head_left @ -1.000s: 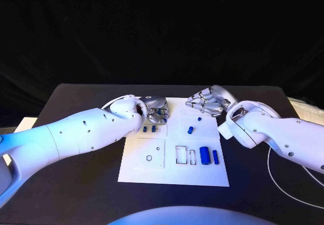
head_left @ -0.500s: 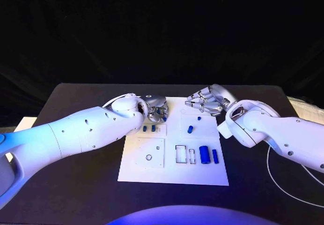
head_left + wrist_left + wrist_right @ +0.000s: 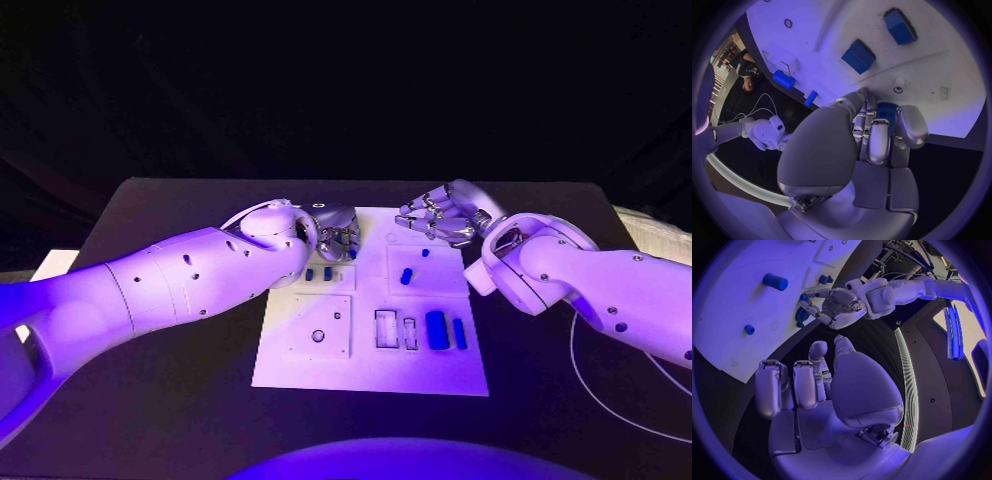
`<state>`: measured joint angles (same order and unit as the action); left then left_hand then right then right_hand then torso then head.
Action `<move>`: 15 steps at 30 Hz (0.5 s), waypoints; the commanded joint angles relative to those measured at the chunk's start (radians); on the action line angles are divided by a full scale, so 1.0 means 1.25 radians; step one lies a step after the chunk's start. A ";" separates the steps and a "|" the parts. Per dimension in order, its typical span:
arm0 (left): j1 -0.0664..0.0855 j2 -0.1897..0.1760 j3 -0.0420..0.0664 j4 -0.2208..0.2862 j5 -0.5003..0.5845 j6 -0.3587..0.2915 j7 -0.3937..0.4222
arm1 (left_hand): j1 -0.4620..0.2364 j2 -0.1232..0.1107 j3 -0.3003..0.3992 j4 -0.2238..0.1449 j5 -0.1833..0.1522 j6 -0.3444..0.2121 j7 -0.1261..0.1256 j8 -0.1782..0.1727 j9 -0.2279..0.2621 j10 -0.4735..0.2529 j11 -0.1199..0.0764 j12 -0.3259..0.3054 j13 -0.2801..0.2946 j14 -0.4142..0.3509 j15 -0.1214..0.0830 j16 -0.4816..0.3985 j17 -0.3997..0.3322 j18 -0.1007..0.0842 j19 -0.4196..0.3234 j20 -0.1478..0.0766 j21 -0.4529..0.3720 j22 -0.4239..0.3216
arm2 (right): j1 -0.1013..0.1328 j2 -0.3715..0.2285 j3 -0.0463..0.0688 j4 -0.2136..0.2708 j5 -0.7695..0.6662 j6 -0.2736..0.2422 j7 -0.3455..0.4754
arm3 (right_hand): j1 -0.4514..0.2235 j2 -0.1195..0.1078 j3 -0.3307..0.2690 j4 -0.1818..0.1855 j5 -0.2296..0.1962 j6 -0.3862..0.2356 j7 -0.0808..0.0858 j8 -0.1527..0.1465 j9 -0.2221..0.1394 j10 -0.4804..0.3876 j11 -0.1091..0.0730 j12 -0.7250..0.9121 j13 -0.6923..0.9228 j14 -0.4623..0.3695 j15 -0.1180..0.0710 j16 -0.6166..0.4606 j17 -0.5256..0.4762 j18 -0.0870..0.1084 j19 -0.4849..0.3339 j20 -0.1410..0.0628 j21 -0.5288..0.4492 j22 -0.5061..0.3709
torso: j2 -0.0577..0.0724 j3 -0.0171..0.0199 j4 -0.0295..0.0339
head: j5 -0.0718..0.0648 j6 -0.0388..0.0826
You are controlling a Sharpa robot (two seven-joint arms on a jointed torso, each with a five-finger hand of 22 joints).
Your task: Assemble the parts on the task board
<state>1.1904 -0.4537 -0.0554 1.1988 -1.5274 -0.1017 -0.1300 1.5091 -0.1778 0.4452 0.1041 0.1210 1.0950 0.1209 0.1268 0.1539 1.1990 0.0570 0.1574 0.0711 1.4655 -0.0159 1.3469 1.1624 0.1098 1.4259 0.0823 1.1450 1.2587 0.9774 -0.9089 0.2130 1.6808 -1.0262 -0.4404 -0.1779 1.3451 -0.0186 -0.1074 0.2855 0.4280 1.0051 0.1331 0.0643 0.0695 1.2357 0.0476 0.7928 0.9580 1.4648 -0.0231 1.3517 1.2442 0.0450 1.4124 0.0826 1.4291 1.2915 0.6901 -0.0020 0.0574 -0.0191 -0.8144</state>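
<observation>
The left hand [image 3: 335, 232] sits over the far left corner of the white task board [image 3: 372, 375], fingers curled around what looks like a blue cylindrical part [image 3: 887, 111]. The right hand [image 3: 444, 216] hovers at the board's far right edge, fingers curled in, holding nothing. Other blue parts [image 3: 436, 330] lie on the board.

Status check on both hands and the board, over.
Left robot hand grips a blue part at the white task board's far edge. Right robot hand open, hovering. Nothing blocking.

Lab or studio, black backdrop curtain [image 3: 346, 90], black table [image 3: 173, 400], cables [image 3: 606, 400]
</observation>
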 commanded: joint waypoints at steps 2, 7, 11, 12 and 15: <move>-0.005 0.000 -0.003 0.000 0.019 0.030 -0.004 | -0.016 0.002 0.008 0.002 -0.001 0.002 0.004 -0.005 -0.001 0.004 0.005 -0.005 -0.001 0.025 -0.003 -0.001 -0.004 -0.014 0.003 -0.001 0.003 0.003 | -0.001 0.000 0.000 0.002 -0.002 0.005 0.009 | 0.005 0.000 -0.004 -0.002 0.004 0.004 0.002 0.003 0.001 -0.003 0.000 0.000 0.001 0.032 -0.003 -0.004 0.000 0.015 -0.006 0.000 -0.003 0.001 | 0.000 -0.0001 -0.0004 | 0.001 0.001; -0.005 -0.005 -0.003 0.004 0.051 0.005 -0.012 | -0.028 0.011 0.019 0.000 0.004 0.027 -0.003 0.003 0.002 0.028 -0.003 -0.002 0.004 0.024 -0.008 -0.003 -0.012 -0.014 0.006 -0.003 0.011 0.010 | -0.001 0.001 0.000 0.002 -0.002 0.005 0.009 | 0.005 0.000 -0.004 -0.002 0.004 0.004 0.002 0.003 0.001 -0.003 0.000 0.000 0.001 0.032 -0.003 -0.004 0.000 0.015 -0.006 0.000 -0.003 0.001 | 0.001 -0.0002 -0.0012 | 0.002 0.002; -0.005 -0.017 0.002 0.018 0.104 -0.026 -0.020 | -0.029 0.017 0.028 -0.008 0.006 0.042 -0.006 0.008 0.004 0.043 -0.007 -0.001 0.007 0.023 -0.012 -0.005 -0.018 -0.014 0.007 -0.006 0.013 0.013 | -0.001 0.002 0.000 0.001 -0.002 0.006 0.009 | 0.005 0.000 -0.004 -0.002 0.004 0.004 0.002 0.003 0.001 -0.003 0.000 0.000 0.001 0.032 -0.003 -0.004 0.000 0.015 -0.006 0.000 -0.003 0.001 | 0.001 -0.0009 0.0000 | -0.002 0.002; -0.005 -0.020 0.005 0.022 0.121 -0.033 -0.024 | -0.029 0.019 0.032 -0.012 0.006 0.045 -0.006 0.008 0.005 0.046 -0.008 -0.002 0.008 0.023 -0.013 -0.005 -0.019 -0.014 0.007 -0.007 0.012 0.013 | -0.001 0.002 0.000 0.001 -0.002 0.006 0.009 | 0.005 0.000 -0.004 -0.002 0.004 0.004 0.002 0.003 0.001 -0.003 0.000 0.000 0.001 0.032 -0.003 -0.004 0.000 0.015 -0.006 0.000 -0.003 0.001 | 0.001 -0.0012 0.0001 | -0.002 0.003; -0.005 -0.035 0.016 0.036 0.168 -0.052 -0.038 | -0.029 0.022 0.038 -0.018 0.006 0.049 -0.005 0.009 0.005 0.051 -0.009 -0.003 0.009 0.023 -0.014 -0.006 -0.023 -0.014 0.007 -0.009 0.012 0.014 | -0.001 0.002 0.000 0.000 -0.002 0.007 0.009 | 0.005 0.000 -0.004 -0.002 0.004 0.004 0.002 0.003 0.001 -0.003 0.000 0.000 0.001 0.032 -0.003 -0.004 0.000 0.015 -0.006 0.000 -0.003 0.001 | 0.000 -0.0011 0.0001 | -0.002 0.003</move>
<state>1.1819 -0.4925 -0.0396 1.2345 -1.4208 -0.1262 -0.1496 1.4728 -0.1608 0.4899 0.0814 0.1249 1.1494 0.1139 0.1340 0.1567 1.2544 0.0482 0.1559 0.0824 1.4657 -0.0234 1.3428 1.1347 0.1097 1.4330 0.0752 1.1567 1.2749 0.9774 -0.9073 0.2130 1.6802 -1.0256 -0.4405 -0.1767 1.3451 -0.0186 -0.1074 0.2855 0.4280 1.0039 0.1320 0.0643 0.0693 1.2357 0.0476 0.7928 0.9581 1.4648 -0.0231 1.3517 1.2442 0.0450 1.4124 0.0826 1.4291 1.2915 0.6913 -0.0031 0.0569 -0.0205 -0.8110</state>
